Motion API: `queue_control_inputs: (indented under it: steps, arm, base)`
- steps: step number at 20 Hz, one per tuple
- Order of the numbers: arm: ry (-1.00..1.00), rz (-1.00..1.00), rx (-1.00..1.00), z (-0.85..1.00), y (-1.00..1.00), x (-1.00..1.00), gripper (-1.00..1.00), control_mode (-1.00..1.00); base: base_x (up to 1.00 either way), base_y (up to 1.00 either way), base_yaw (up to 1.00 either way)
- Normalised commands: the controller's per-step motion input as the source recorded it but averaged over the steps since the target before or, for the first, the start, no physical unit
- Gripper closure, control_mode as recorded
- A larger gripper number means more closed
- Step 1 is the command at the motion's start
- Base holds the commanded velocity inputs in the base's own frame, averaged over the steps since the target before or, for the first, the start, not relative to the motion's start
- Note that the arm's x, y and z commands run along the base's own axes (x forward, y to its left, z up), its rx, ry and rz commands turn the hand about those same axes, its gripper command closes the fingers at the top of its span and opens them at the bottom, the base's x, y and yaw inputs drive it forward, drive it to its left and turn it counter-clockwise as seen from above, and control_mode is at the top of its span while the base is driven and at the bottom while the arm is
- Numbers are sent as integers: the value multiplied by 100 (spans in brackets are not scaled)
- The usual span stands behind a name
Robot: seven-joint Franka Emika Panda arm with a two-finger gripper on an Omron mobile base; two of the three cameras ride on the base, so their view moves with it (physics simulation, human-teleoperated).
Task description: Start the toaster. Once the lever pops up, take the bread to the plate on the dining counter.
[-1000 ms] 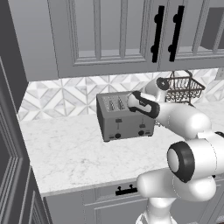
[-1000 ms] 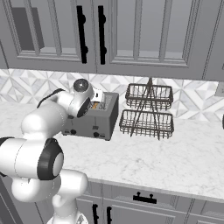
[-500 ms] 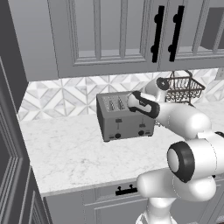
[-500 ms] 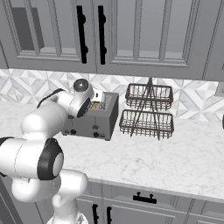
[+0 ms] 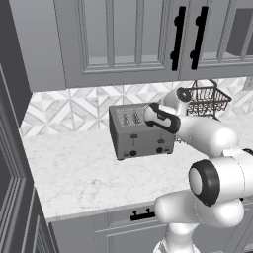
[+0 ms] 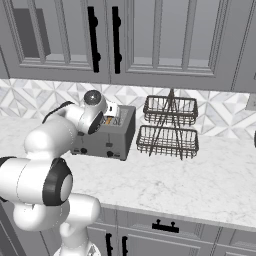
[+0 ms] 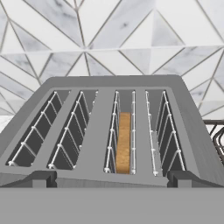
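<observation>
1. Hand view, nearest first: the two dark tips of the claw rise at the bottom, spread as wide as they go, nothing between them. They straddle the near edge of the boxy grey metal four-slot toaster.

2. Just past the tips: four wire-lined slots. The square tan slice of bread with darker crust stands on edge in the third slot from the left, its top edge sitting below the slot rim. The other three slots look bare.

3. Left base view: the toaster stands on the white marble countertop, near the backsplash. Its front face carries black levers and knobs low down. The white arm reaches over the toaster's right end.

4. Right base view, further out: a dark wire two-tier rack stands just beside the toaster, apart from it. Behind both, diamond-patterned marble tile backsplash; above, grey cabinet doors with black handles.

5. Step in hand, as I judge it: starting the toaster. The claw hovers above the top, not at a lever. Whether a lever is already down, I cannot tell.

6. Next move likely calls for dropping forward and down over the front face, to press the lever on the bread's side.
</observation>
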Motion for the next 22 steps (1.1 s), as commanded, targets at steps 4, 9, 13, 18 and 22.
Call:
queue_control_inputs:
  steps: [4,9,13,18,22]
  arm:
    - [0,0,0,0,0,0,-100,-100]
    - [0,0,0,0,0,0,-100,-100]
    - [0,0,0,0,0,0,-100,-100]
    - [0,0,0,0,0,0,-100,-100]
    - [0,0,0,0,0,0,-100,-100]
  base:
    - [0,0,0]
    - [0,0,0]
    - [0,0,0]
    - [0,0,0]
    - [0,0,0]
